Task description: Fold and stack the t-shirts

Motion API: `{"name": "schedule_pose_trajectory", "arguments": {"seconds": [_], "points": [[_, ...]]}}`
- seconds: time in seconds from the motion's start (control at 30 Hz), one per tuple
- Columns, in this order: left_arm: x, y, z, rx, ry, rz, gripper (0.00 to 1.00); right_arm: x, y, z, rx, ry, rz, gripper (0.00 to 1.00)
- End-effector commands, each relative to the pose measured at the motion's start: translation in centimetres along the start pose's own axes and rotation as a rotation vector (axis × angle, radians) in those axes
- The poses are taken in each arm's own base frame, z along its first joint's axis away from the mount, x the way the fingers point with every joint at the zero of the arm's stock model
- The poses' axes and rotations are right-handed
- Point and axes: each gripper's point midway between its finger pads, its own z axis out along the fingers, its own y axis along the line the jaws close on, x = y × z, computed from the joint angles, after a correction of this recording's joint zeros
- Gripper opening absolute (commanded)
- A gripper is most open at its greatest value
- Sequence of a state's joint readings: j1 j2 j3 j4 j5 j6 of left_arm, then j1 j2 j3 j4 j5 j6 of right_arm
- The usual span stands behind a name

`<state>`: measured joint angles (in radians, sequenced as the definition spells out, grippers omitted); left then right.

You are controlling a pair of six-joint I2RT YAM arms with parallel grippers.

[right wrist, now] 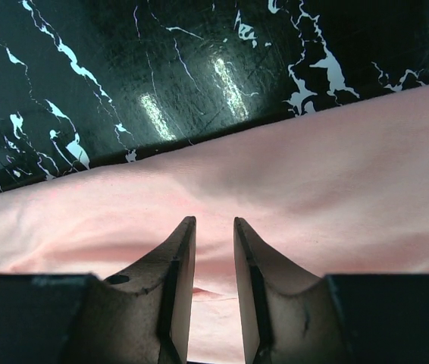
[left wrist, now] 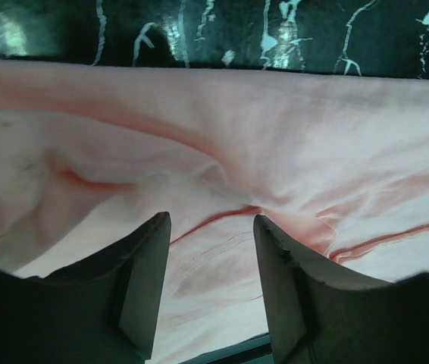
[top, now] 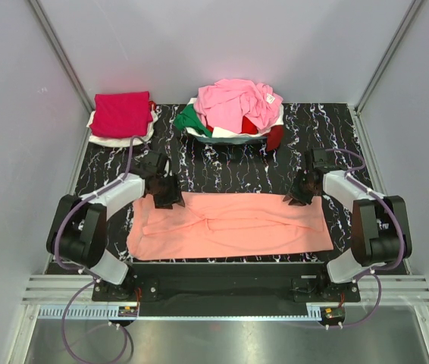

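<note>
Item one: the salmon-orange t-shirt point(top: 230, 225), which we log as spread lengthwise across the near part of the black white-veined mat point(top: 222, 171), wrinkled, with creases running along its middle and its near edge close to the mat's near edge. Item two: the left claw point(top: 167, 199), set at the shirt's far left corner; in its wrist view we see the fingers point(left wrist: 142, 280) released, held well apart above the cloth, with a raised fold running between the tips. Item three: the right claw point(top: 299, 196), at the shirt's far right corner; its fingers point(right wrist: 180, 265) stand close together with a narrow gap showing salmon cloth, and we cannot tell whether it pinches the fabric. Item four: a loose heap at the far centre of the mat, with a light pink shirt point(top: 233, 102) on top, a green shirt point(top: 190, 121) at its left and a red shirt point(top: 273, 136) at its right. Item five: a folded crimson-magenta shirt point(top: 121, 114) at the far left corner, lying on a white shirt point(top: 116, 139).
</note>
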<state>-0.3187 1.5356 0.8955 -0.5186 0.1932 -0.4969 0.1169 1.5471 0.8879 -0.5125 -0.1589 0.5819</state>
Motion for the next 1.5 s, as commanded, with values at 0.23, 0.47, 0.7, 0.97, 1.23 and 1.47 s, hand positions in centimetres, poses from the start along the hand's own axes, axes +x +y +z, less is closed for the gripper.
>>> {"name": "schedule_pose_trajectory", "arguments": {"seconds": [0.23, 0.47, 0.7, 0.97, 1.23, 1.47], "points": [[0.2, -4.5, 1.7, 0.112, 0.017, 0.139, 0.52, -1.1, 0.7, 0.3, -0.011, -0.023, -0.047, 0.33], [3.1, -5.4, 0.9, 0.13, 0.053, 0.151, 0.47, -1.2, 0.5, 0.5, -0.001, -0.022, -0.047, 0.32], [4.4, -5.8, -1.7, 0.125, 0.036, 0.172, 0.39, -1.1, 0.6, 0.4, -0.001, -0.022, -0.049, 0.31], [13.7, -12.0, -5.2, 0.313, 0.184, 0.181, 0.24, -1.0, 0.1, 0.4, 0.015, -0.021, -0.053, 0.31], [8.2, -10.5, -8.5, 0.154, -0.048, 0.246, 0.43, -1.3, 1.2, 0.2, -0.024, -0.019, -0.034, 0.3], [0.1, -4.3, -5.0, -0.104, -0.088, 0.198, 0.54, -1.8, 1.5, -1.0, -0.024, -0.039, -0.05, 0.3]]}}
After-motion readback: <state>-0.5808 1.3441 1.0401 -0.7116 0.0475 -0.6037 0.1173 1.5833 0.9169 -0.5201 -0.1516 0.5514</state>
